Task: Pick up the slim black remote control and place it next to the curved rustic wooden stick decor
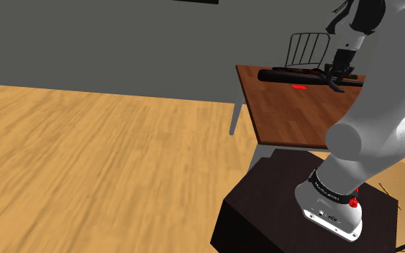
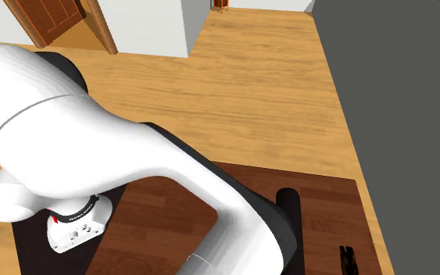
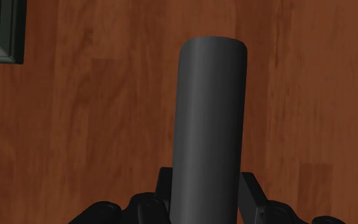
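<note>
Nearest to me is the dark stand [image 1: 265,208], with the white arm [image 1: 370,136] rising from it and reaching over the brown wooden table [image 1: 301,115]. At the end of the arm the black gripper [image 1: 337,74] is down at the tabletop. In the wrist view the fingers [image 3: 252,191] press against both sides of the slim black remote control [image 3: 209,114], so the claw looks clamped on it. I can't tell whether the remote is lifted or resting on the wood.

The hold worries me. In the shoulder view the gripper sits close to one end of the remote, and most of its length sticks out toward that view's left. With the weight so far off to one side, I'd expect the long end to droop or twist between the fingers once it is raised. The smooth, narrow sides give the fingers little to bite on, so a quick swing could let it slide out.

A little farther back, a black wire rack [image 1: 307,49] stands just behind the remote, in front of the grey wall [image 1: 121,43]. A drooping or sweeping free end could catch it.

A small black object [image 2: 345,259] lies near the table's edge in the second exterior view. I can't tell whether that is the stick decor, so the drop spot is uncertain too.
</note>
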Controlling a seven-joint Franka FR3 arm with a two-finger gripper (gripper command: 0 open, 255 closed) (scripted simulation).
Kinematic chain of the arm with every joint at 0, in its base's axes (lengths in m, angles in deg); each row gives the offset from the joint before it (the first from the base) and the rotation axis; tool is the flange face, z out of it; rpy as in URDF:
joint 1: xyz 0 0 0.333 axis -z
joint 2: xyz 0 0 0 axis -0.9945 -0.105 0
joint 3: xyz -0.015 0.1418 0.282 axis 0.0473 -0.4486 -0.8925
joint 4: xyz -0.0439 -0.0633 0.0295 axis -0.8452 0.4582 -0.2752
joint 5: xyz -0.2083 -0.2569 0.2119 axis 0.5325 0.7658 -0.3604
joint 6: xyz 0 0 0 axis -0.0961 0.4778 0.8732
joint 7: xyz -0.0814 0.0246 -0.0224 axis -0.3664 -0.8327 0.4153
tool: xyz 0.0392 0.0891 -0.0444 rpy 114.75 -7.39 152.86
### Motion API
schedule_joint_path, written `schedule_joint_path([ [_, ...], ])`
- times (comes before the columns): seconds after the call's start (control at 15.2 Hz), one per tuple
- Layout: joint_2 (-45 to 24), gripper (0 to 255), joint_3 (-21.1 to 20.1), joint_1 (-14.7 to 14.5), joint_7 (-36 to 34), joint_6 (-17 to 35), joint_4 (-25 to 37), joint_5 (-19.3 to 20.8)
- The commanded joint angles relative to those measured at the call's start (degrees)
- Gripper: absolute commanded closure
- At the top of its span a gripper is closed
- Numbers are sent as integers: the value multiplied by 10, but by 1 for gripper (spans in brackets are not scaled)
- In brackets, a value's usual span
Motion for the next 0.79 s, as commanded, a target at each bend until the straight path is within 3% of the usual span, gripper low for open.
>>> schedule_joint_path([
  [0.0,-5,255,-2,1,1,13,-9,-4],
  [0.73,-42,255,-15,9,14,83,-48,-29],
])
